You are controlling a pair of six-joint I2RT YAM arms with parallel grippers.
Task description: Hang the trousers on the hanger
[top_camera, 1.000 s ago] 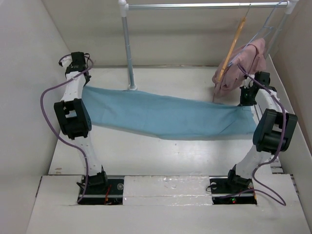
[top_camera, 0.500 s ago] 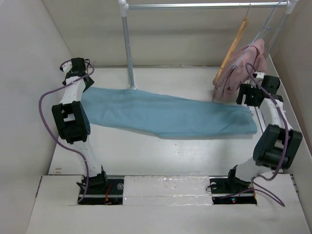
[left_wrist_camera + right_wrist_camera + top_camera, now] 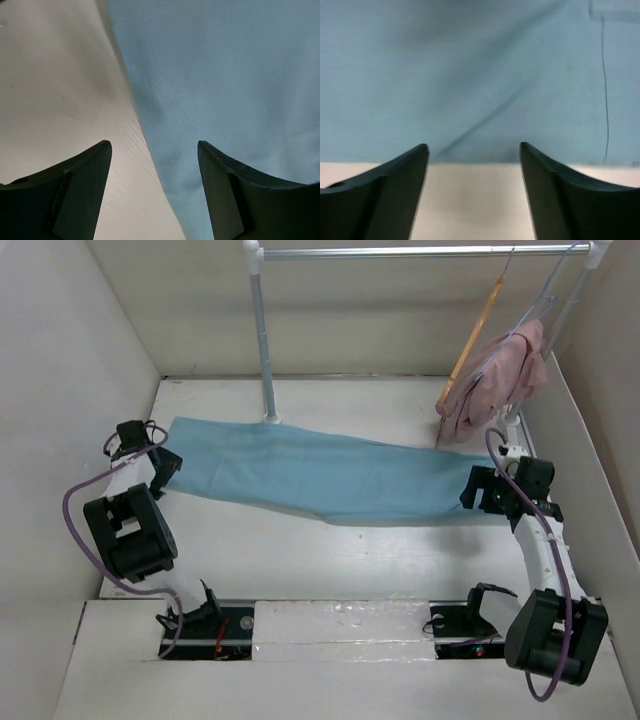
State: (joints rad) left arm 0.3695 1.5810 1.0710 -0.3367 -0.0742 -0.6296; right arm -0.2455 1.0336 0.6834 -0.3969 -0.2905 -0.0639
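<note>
A white table (image 3: 330,560) is enclosed by plain pale walls: a left wall (image 3: 65,360), a back wall (image 3: 370,315) and a right wall (image 3: 615,410); a metal rail (image 3: 420,252) is carried across near the back wall, held up by an upright post (image 3: 263,340) set on the table; the scene is lit softly, and only faint shadows are cast.

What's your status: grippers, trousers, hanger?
Left gripper open, right gripper open, both empty. Light blue fabric trousers flat on table. Tan wooden hanger on rail, beside pink garment.

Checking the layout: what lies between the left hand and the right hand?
The trousers, flat on the table, stretch from left hand to right hand; top view.
</note>
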